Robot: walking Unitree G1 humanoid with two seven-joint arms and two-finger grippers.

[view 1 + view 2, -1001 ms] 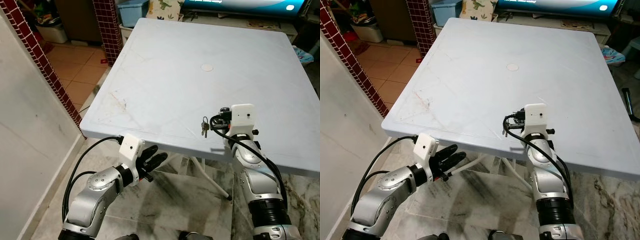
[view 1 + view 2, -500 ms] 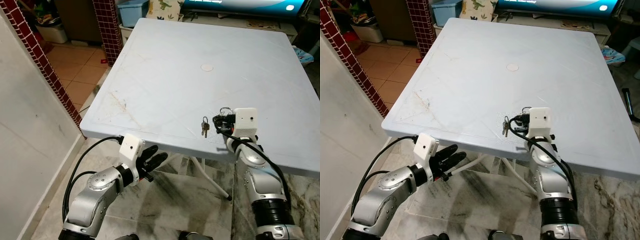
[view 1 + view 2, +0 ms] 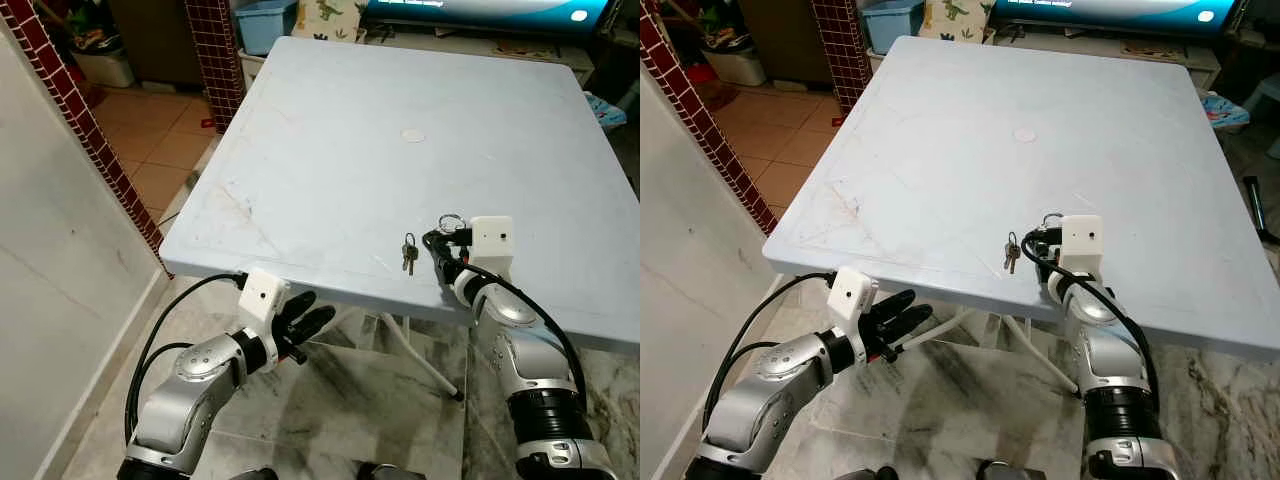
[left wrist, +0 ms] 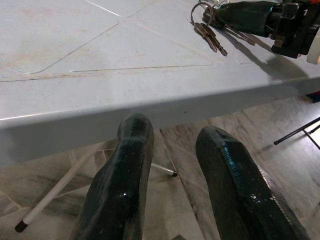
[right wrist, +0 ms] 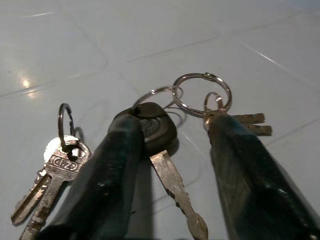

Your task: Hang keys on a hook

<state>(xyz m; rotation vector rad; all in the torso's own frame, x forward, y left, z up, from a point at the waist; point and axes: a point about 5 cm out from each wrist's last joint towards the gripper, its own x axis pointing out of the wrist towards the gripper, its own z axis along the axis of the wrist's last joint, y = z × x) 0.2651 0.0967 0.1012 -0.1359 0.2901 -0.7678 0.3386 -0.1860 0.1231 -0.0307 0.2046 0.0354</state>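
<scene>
The right tool point(image 3: 437, 243) has dropped lower onto the counter point(image 3: 330, 150) than 1 second ago. Its 2 fingers are spread, straddling the keys point(image 5: 150, 130), which lie flat between and beside them. The left tool point(image 3: 305, 322) hangs parted below the counter edge.

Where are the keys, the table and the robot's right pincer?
keys point(image 3: 409, 254), left eye view, on the hanging blades.
table point(image 3: 330, 150), left eye view, on its bare top.
right pincer point(image 5: 172, 165), right wrist view, midway between its fingertips.
</scene>
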